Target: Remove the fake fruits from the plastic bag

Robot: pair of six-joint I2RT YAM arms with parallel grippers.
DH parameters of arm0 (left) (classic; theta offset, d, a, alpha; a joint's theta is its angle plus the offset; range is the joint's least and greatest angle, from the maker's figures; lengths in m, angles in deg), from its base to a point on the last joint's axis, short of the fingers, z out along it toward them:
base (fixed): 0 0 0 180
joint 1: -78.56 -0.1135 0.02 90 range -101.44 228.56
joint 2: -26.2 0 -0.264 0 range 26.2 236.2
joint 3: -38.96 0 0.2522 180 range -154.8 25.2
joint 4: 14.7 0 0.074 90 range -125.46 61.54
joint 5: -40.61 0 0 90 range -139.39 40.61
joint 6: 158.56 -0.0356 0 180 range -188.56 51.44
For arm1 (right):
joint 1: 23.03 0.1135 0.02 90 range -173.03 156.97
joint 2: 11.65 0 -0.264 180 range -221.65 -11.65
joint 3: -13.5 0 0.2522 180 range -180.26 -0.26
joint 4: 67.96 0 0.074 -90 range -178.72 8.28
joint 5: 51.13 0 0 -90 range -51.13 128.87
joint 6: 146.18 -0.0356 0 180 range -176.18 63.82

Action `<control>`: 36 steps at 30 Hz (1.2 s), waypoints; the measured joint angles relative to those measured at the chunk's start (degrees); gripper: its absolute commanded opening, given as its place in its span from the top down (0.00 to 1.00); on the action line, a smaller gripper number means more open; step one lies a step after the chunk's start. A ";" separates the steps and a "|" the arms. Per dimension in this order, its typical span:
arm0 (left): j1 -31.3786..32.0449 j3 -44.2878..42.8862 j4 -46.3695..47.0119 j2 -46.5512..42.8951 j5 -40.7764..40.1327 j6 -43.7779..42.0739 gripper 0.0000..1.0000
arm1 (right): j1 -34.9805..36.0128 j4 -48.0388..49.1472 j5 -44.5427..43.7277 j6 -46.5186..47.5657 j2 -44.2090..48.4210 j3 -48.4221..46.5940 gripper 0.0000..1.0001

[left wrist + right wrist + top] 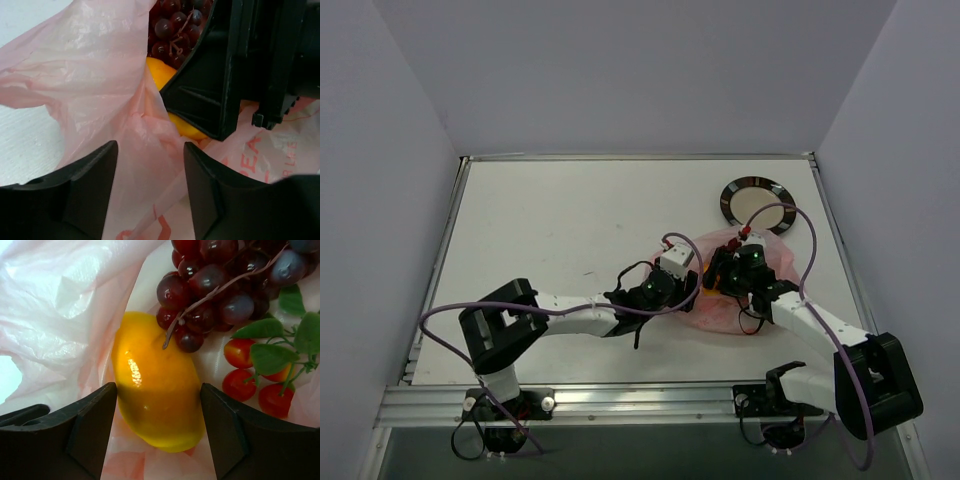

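Bag [95,75]: thin, soft and crinkly; it folds easily.
In the bag: yellow fruit [155,390], grapes [215,280] just behind it, red berries [240,382] beside the grapes.
Yellow fruit: likely light, hard and slippery; grip it across its fat middle.
Right gripper [159,400]: inside the bag, part open, one finger on each side of the yellow fruit, holding nothing yet.
Left gripper [150,167]: at the bag's mouth, open, with loose bag between its fingers.

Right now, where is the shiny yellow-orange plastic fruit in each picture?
Top external: the yellow-orange plastic fruit is just a tiny orange speck near the middle, inside the crinkly pink plastic bag, between the grippers.
Left wrist: upper middle, only partly showing.
Right wrist: dead centre, big.
Shared landmark: the pink bag around it in every view; the dark red grape bunch just above it in both wrist views.
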 measured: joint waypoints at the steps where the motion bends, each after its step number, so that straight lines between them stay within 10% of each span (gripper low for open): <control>1: 0.00 -0.85 0.00 0.90 0.35 -0.02 0.51 | 0.00 -0.13 0.37 -0.04 0.00 0.26 0.36; 6: 0.00 -1.81 -0.15 4.42 2.23 0.20 0.59 | 0.00 -0.09 0.66 -0.02 -0.74 0.33 0.33; 13: 0.72 -0.31 -0.09 6.67 3.76 1.79 0.64 | 0.00 0.68 0.85 0.02 -1.92 0.31 0.74; 24: 1.07 0.09 0.28 6.60 1.51 2.67 0.96 | 0.00 -6.88 -1.18 -0.02 11.93 -1.16 0.82; 36: 1.07 0.50 0.00 4.37 -1.27 2.86 0.98 | 0.04 -15.37 3.02 -2.03 21.77 -4.81 0.82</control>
